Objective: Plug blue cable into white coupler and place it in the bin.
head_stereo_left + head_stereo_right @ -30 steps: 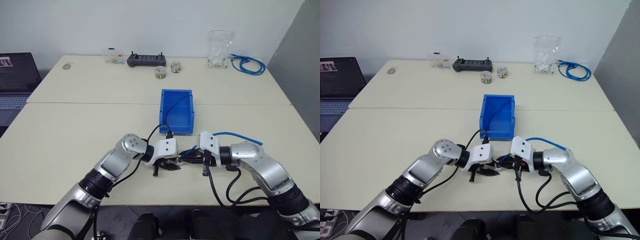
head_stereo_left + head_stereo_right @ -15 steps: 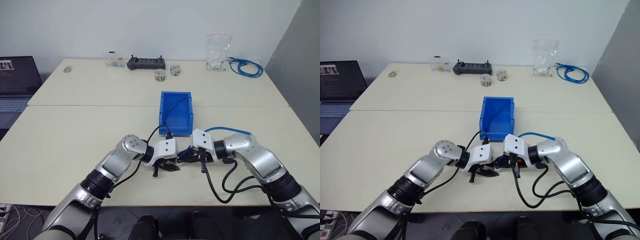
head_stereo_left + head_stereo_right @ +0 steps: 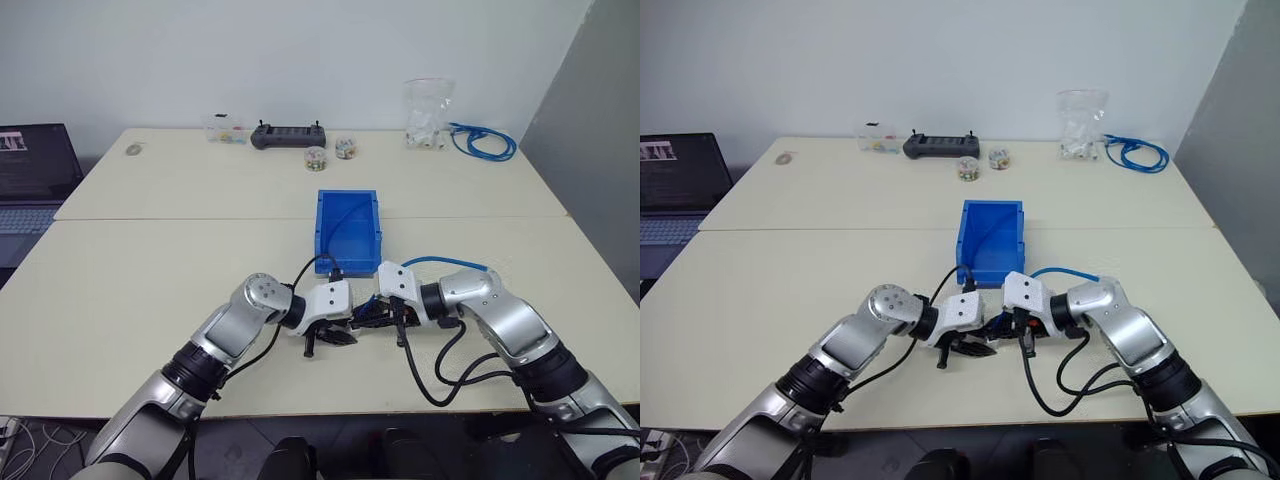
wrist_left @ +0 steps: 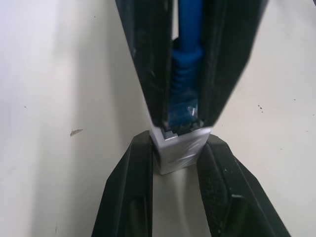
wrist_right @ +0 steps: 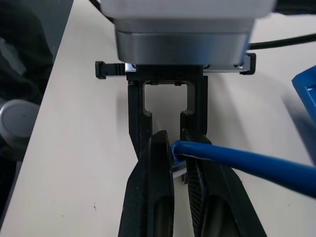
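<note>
Just in front of the bin [image 3: 348,228], the left gripper [image 4: 177,170] clamps the small, rigid white coupler [image 4: 180,145], while the right gripper [image 5: 176,165] pinches the light, limp blue cable [image 5: 247,163] behind its plug, the stiffest hold.

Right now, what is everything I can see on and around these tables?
Tables: two, cream, pushed together.
Bin: one, bright blue, table middle, a strand of blue cable inside.
Blue cable: one, its plug at the white coupler.
Controller: one, black, far edge.
Small jars: two, beside the controller.
Clear box: one, far edge.
Clear bag: one, far right.
Coiled cable: one, blue, far right.
Laptop: one, left side.
Left gripper: jaws on the coupler.
Right gripper: jaws on the cable.
</note>
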